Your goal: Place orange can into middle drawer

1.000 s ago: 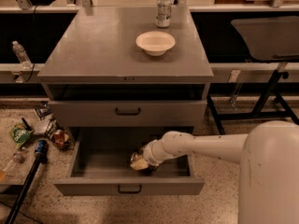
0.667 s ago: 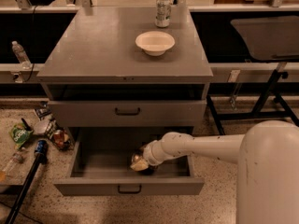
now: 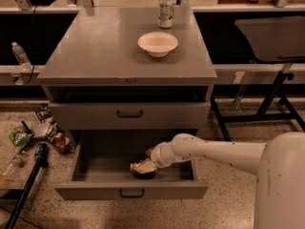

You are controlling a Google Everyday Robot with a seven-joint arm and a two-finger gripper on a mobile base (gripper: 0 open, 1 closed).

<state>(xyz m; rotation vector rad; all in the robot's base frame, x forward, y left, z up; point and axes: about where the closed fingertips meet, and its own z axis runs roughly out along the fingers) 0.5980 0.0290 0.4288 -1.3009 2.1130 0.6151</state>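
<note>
Hand (image 3: 150,160), dented orange can (image 3: 141,169) in drawer (image 3: 107,170)

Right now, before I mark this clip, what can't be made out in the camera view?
- The end effector is inside the open middle drawer, against the orange can. They overlap, so held or lying free is unclear.
- The middle drawer's rear is hidden under the drawer above.
- The silver-and-green can on the cabinet top has a label too small to read.
- The robot body is cut off by the right and bottom edges.
</note>
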